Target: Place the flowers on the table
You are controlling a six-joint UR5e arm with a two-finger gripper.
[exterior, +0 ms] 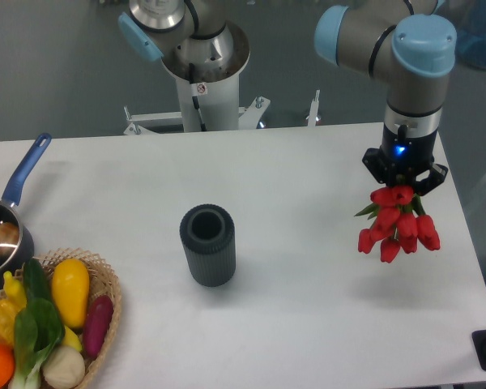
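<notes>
Flowers [398,227] hung blooms-down just below the jaws, clear of the table [308,324]; gripper [404,182] was clamped on the stems. Best lower till blooms touch, tilt flat, then release. Vase [207,245] stood well off to the jaws' side.

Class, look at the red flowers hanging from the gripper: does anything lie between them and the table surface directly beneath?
Nothing visible does. The flowers hang from the gripper over bare table; the vase stands well aside.
</notes>
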